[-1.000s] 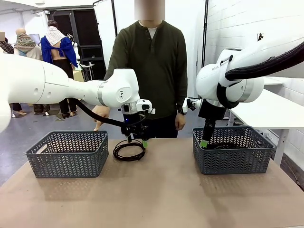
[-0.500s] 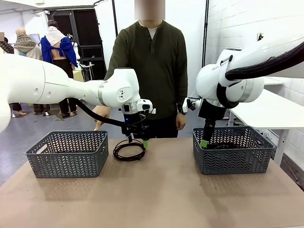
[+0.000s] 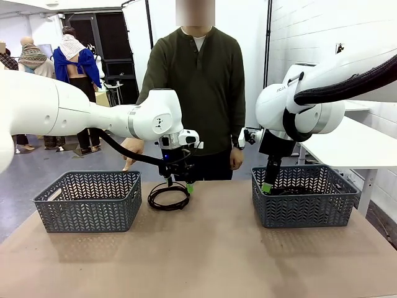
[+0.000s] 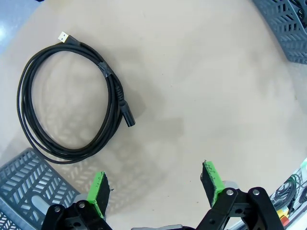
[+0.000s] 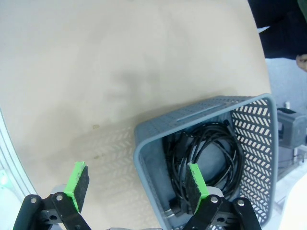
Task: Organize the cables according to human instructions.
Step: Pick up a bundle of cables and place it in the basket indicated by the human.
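Note:
One coiled black cable (image 3: 169, 197) lies on the table between the two baskets; in the left wrist view this cable (image 4: 67, 100) sits up and to the left of the fingers, with its plug ends showing. My left gripper (image 3: 178, 184) hovers open just above the coil's far right side, and between its green pads (image 4: 98, 191) there is only table. More cables (image 5: 211, 148) lie coiled inside the right basket (image 5: 201, 103). My right gripper (image 3: 268, 185) hangs open over that basket's left rim, holding nothing. The human (image 3: 197, 87) stands at the far side, one arm reached out, pointing at the left basket.
A grey mesh basket (image 3: 90, 200) stands at the left and another grey mesh basket (image 3: 304, 197) at the right. The brown table (image 3: 205, 254) has free room in front. The person's hand (image 3: 130, 151) points down near the far edge behind my left arm.

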`<control>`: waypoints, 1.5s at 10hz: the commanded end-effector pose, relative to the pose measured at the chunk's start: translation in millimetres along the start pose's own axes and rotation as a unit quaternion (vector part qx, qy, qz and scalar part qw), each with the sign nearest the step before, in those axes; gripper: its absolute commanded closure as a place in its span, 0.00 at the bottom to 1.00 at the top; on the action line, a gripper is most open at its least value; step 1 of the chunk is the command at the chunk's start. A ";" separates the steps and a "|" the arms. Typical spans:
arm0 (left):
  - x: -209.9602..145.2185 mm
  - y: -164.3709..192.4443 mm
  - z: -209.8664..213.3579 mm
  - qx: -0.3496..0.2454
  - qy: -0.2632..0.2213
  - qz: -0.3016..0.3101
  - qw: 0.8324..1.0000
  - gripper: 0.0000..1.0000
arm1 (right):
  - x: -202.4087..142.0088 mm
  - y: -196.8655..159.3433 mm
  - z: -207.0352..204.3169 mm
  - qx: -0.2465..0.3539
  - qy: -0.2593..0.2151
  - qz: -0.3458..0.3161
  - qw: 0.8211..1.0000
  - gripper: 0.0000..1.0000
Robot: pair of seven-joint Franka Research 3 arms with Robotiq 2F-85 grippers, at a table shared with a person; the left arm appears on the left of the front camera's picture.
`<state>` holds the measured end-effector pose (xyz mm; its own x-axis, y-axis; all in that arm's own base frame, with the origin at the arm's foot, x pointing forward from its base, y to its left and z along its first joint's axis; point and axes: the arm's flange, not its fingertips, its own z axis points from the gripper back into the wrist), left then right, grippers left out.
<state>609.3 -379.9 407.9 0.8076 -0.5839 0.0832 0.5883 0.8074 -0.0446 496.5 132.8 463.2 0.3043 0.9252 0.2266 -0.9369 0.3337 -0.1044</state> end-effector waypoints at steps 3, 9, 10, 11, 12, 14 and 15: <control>10.2 2.0 -3.8 0.003 0.012 0.030 0.999 0.00 | 0.3 -2.3 0.0 0.000 0.005 0.000 1.000 0.00; 36.8 3.6 -15.2 0.010 0.032 0.143 0.989 0.00 | 0.3 -2.3 0.0 0.000 0.005 0.000 1.000 0.00; 42.8 2.7 -19.8 0.016 0.021 0.148 0.989 0.00 | 0.3 -2.3 0.0 0.000 0.005 0.000 1.000 0.00; 46.3 2.4 -25.5 0.022 0.006 0.151 0.988 0.00 | 0.3 -2.3 0.0 0.000 0.005 0.000 1.000 0.00; 49.2 3.9 -31.3 0.022 -0.008 0.148 0.989 0.00 | 0.3 -2.3 0.0 0.000 0.005 0.000 1.000 0.00; 53.4 7.9 -40.8 0.024 -0.016 0.160 0.987 0.00 | 0.3 -2.3 0.0 0.000 0.005 0.000 1.000 0.00; 56.0 8.7 -44.5 0.030 -0.022 0.169 0.985 0.00 | 0.3 -2.3 0.0 0.000 0.005 0.000 1.000 0.00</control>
<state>648.2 -398.6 363.3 0.9443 -0.3167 0.0897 0.3224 0.9448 -0.0590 496.5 132.7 463.2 0.3045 0.9251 0.2267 -0.9368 0.3339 -0.1044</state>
